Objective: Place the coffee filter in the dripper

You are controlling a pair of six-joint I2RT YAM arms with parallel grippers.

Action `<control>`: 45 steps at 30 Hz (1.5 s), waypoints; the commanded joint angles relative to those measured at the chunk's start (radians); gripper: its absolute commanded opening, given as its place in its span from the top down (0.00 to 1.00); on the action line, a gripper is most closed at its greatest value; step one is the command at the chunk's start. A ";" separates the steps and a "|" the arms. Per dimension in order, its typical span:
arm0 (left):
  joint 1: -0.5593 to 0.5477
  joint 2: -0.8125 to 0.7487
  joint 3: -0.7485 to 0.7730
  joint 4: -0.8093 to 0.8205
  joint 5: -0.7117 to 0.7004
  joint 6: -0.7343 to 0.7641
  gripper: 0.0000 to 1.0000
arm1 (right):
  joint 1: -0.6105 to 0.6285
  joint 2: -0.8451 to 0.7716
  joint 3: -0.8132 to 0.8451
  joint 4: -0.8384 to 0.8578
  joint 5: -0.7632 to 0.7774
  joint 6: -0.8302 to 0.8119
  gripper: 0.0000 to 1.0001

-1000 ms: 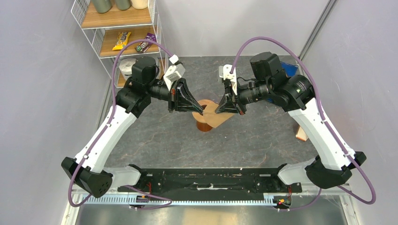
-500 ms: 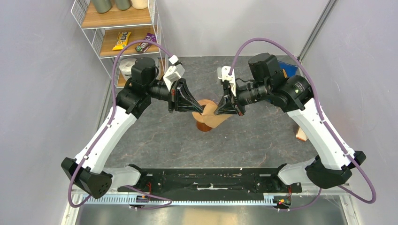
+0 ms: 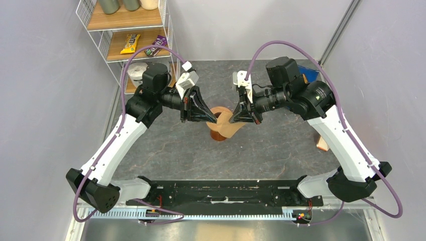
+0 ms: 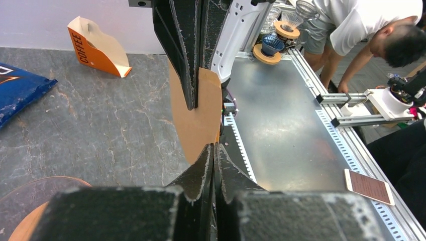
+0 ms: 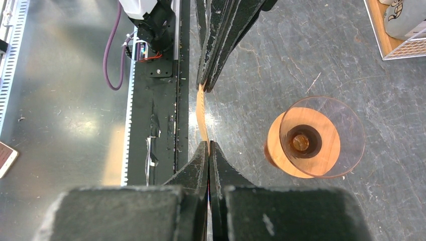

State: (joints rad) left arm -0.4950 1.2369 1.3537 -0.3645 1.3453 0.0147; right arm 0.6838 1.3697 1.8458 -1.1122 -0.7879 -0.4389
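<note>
Filter hung flat and upright between the two grippers, pinched at opposite edges. We noted the left gripper clenched on the near edge in its wrist view, jaws pressed together with only the paper between them. The right gripper was likewise clamped on the paper, which showed edge-on from its own camera. Dripper stood upright on the table, dark centre hole showing through the clear cone. From above, the filter overlapped the dripper's right rim. From the right wrist it sat just beside the cone, not inside it. We logged an orange box and a blue bag farther off on the table.
</note>
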 commanded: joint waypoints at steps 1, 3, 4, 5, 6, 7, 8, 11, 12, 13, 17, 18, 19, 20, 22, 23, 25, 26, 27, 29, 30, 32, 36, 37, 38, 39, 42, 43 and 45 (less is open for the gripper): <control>-0.003 -0.016 0.024 0.015 0.039 0.026 0.97 | 0.006 -0.010 0.007 0.013 -0.014 -0.010 1.00; -0.002 -0.013 0.022 0.021 0.049 0.014 0.98 | 0.006 -0.011 0.006 0.016 -0.019 -0.013 1.00; -0.002 -0.013 0.020 0.022 0.052 0.013 0.98 | 0.006 -0.011 0.003 0.018 -0.020 -0.017 1.00; -0.002 -0.012 0.017 0.022 0.050 0.014 0.98 | 0.008 -0.011 0.003 0.018 -0.022 -0.022 1.00; -0.002 -0.012 0.013 0.025 0.044 0.011 0.98 | 0.010 -0.012 0.001 0.017 -0.022 -0.027 1.00; -0.002 -0.010 0.012 0.029 0.039 0.006 0.98 | 0.012 -0.012 0.001 0.017 -0.022 -0.032 1.00; -0.003 -0.008 0.012 0.031 0.035 0.002 0.98 | 0.013 -0.010 0.001 0.018 -0.021 -0.035 1.00; -0.004 -0.007 0.010 0.043 0.014 0.003 0.98 | 0.018 -0.002 0.009 0.015 -0.027 -0.037 1.00; -0.006 -0.010 0.009 0.047 0.008 0.004 0.98 | 0.019 0.000 0.009 0.016 -0.030 -0.038 1.00; -0.005 -0.009 0.009 0.049 0.005 0.002 0.98 | 0.022 0.004 0.010 0.019 -0.030 -0.038 1.00; -0.012 -0.010 0.006 0.050 0.000 -0.001 0.98 | 0.025 0.014 0.016 0.026 -0.025 -0.028 1.00; -0.013 -0.013 0.004 0.051 0.004 0.000 0.98 | 0.025 0.016 0.016 0.025 -0.024 -0.027 1.00; -0.013 -0.016 0.000 0.050 0.002 0.001 0.98 | 0.025 0.017 0.016 0.027 -0.024 -0.027 1.00; -0.015 -0.018 -0.003 0.051 -0.007 -0.003 0.98 | 0.025 0.018 0.015 0.030 -0.024 -0.026 1.00; -0.017 -0.015 -0.010 0.052 -0.016 -0.005 0.98 | 0.025 0.018 0.013 0.039 -0.024 -0.025 1.00; -0.020 -0.011 -0.010 0.052 -0.022 -0.005 0.98 | 0.025 0.019 0.015 0.046 -0.025 -0.022 1.00; -0.030 -0.003 -0.007 0.052 -0.037 -0.006 0.98 | 0.026 0.024 0.015 0.058 -0.028 -0.012 1.00; -0.038 0.000 -0.005 0.052 -0.044 -0.005 0.98 | 0.028 0.026 0.015 0.063 -0.027 -0.010 1.00; -0.045 0.002 -0.004 0.054 -0.051 -0.005 0.98 | 0.029 0.029 0.014 0.068 -0.025 -0.010 1.00; -0.057 0.008 -0.002 0.060 -0.063 -0.006 0.98 | 0.032 0.032 0.013 0.077 -0.021 -0.007 1.00; -0.062 0.010 -0.002 0.066 -0.069 -0.005 0.98 | 0.034 0.033 0.012 0.079 -0.020 -0.006 1.00; -0.068 0.016 -0.007 0.087 -0.079 -0.041 0.98 | 0.037 0.032 0.012 0.084 -0.018 -0.004 1.00; -0.070 0.020 -0.026 0.170 -0.108 -0.112 0.98 | 0.042 0.027 0.000 0.089 -0.008 0.003 1.00; -0.070 0.020 -0.030 0.183 -0.113 -0.131 0.98 | 0.042 0.025 -0.004 0.093 -0.004 0.009 1.00; -0.070 0.023 -0.030 0.189 -0.117 -0.143 0.98 | 0.042 0.022 -0.010 0.099 -0.001 0.016 1.00; -0.070 0.026 -0.031 0.194 -0.126 -0.155 0.98 | 0.042 0.020 -0.013 0.103 0.002 0.021 1.00; -0.070 0.024 -0.046 0.223 -0.131 -0.191 0.98 | 0.042 0.015 -0.020 0.115 0.024 0.040 1.00; -0.070 0.019 -0.053 0.227 -0.132 -0.191 0.98 | 0.042 0.013 -0.024 0.115 0.031 0.039 1.00; -0.067 0.000 -0.066 0.234 -0.126 -0.191 0.98 | 0.039 0.002 -0.035 0.117 0.046 0.031 1.00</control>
State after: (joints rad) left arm -0.5606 1.2537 1.3056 -0.2134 1.2404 -0.1226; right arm 0.7174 1.3987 1.8267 -1.0523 -0.7601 -0.4206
